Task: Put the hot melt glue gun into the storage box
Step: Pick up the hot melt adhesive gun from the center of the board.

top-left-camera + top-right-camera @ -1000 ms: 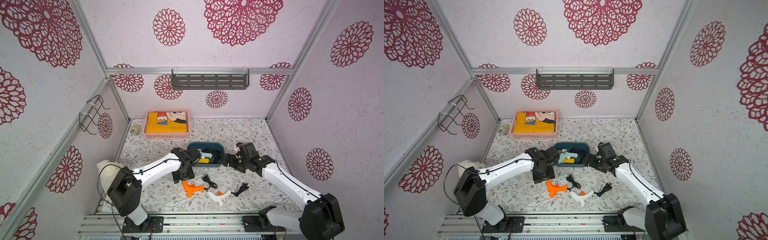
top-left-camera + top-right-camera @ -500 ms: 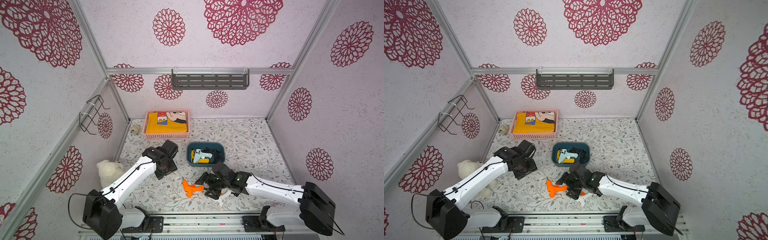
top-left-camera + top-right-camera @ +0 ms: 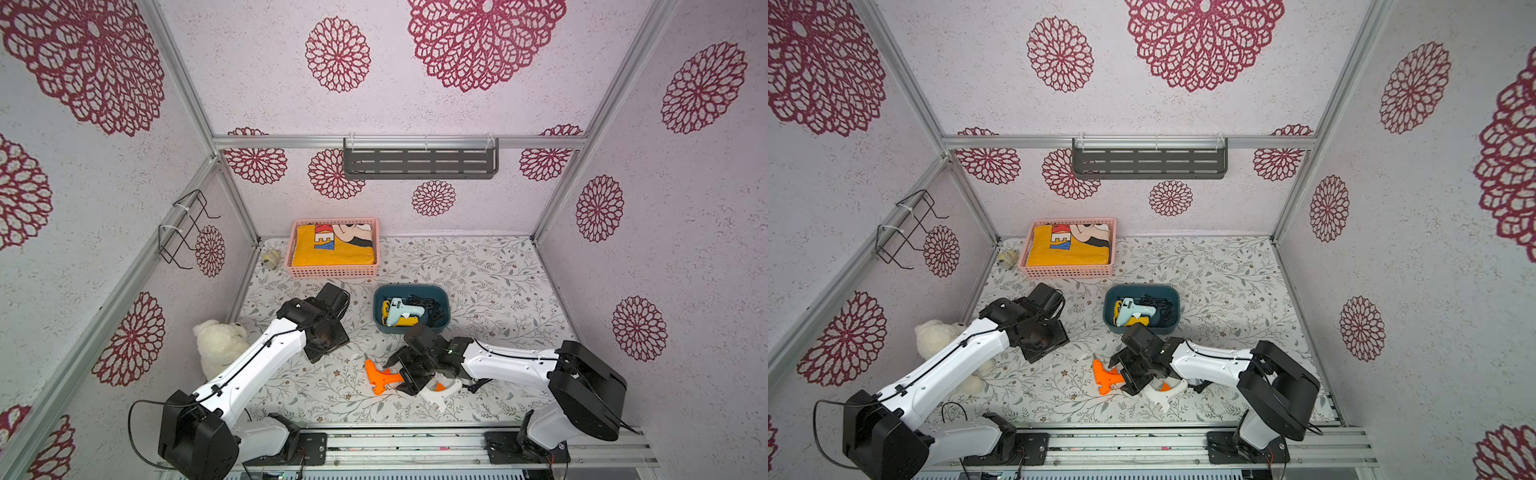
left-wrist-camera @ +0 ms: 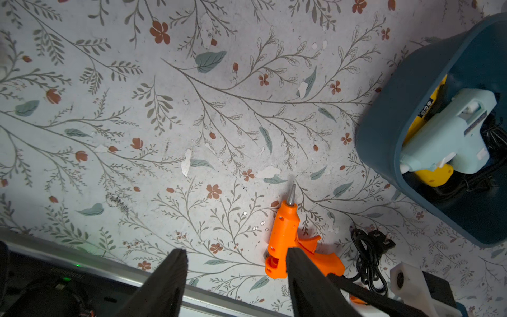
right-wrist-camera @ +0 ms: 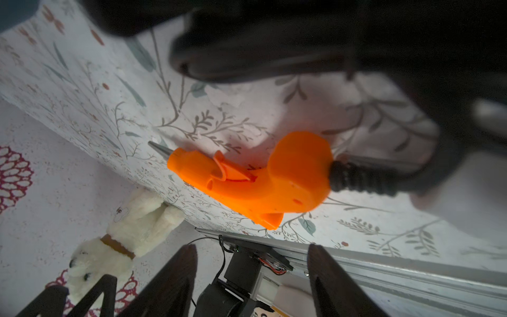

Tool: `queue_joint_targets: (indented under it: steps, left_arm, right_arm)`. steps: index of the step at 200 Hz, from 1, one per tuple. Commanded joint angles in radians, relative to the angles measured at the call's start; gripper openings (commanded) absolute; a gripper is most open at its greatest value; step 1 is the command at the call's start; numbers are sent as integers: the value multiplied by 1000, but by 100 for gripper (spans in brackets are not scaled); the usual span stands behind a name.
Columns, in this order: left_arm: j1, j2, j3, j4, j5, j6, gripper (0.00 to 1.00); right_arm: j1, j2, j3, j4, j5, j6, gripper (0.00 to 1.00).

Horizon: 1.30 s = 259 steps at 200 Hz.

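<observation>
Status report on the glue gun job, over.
Left gripper open, empty. Right gripper open at orange glue gun, no grip. Gun on table, outside storage box. White glue gun and cord crowd its handle.

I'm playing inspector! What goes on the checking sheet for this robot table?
Surface: flowery tabletop, bits of print peeled.
Job's things: storage box holds a pale blue glue gun on a yellow glue gun; orange glue gun and white glue gun lie outside.
Clutter: plush bear, pink basket with yellow cloth, small pale thing beside it.
Grippers: left gripper open, empty; right gripper open, facing the orange gun.
Cables: black cord coiled by the orange gun; other cords in the box.
Surroundings: flower-patterned walls, grey shelf, wire rack.
</observation>
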Motion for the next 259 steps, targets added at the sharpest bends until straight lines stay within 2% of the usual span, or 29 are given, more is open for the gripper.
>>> queue_joint_targets:
  steps: [1,12,29,44,103,141,154,180,200,227,259]
  left_arm:
    - [14,-1,10,-13,-5,12,64]
    - [15,5,18,-18,-2,15,64]
    - [19,14,30,-23,-2,19,64]
    - [21,20,41,-28,-5,22,63]
    - [29,22,62,-41,-5,17,63]
    - [37,19,76,-60,-10,23,63]
    - [40,22,77,-60,-9,25,62]
    - [42,28,81,-60,-11,28,61]
    - [44,34,82,-57,-10,29,61]
    - [44,46,86,-55,-4,33,61]
    - [44,56,99,-67,-10,41,60]
  right_arm:
    - [-1,12,46,-101,38,35,63]
    - [-7,22,52,-127,50,48,56]
    - [-17,52,75,-169,63,44,53]
    - [-23,78,95,-208,76,37,45]
    - [-51,142,147,-243,140,19,53]
    - [-58,192,179,-248,135,-8,52]
    - [-56,198,177,-248,130,-19,46]
    - [-56,187,147,-244,121,-32,20]
    - [-57,162,109,-239,112,-37,7]
    - [-66,115,107,-281,111,-116,2]
    - [-93,54,193,-427,118,-359,0]
